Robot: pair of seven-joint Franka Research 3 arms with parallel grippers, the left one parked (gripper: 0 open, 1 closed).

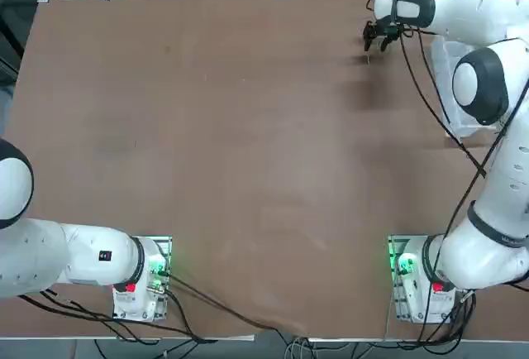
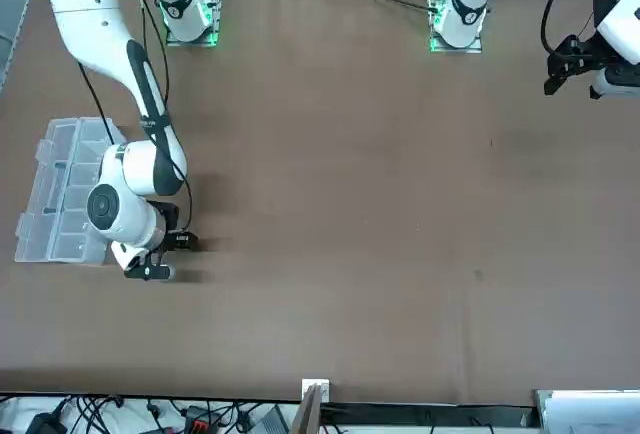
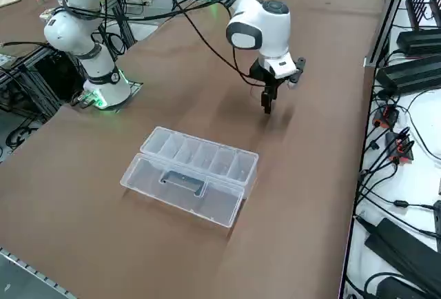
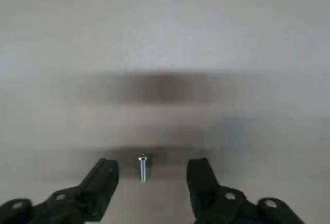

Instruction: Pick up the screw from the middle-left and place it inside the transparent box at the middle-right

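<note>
White arm, black fingers, plain brown table

The table (image 1: 248,169) is an even matte brown with no pattern. The right arm (image 3: 258,27) is glossy white with dark grey round joint caps and black cables, and the right gripper (image 4: 152,182) has black fingers (image 4: 103,180), spread apart with a silvery-grey metallic screw (image 4: 143,167) between them. The transparent box (image 3: 189,175) is clear plastic with whitish translucent walls, the brown showing through. Green lights glow at the arm base (image 1: 405,264), beside a small red patch.
</note>
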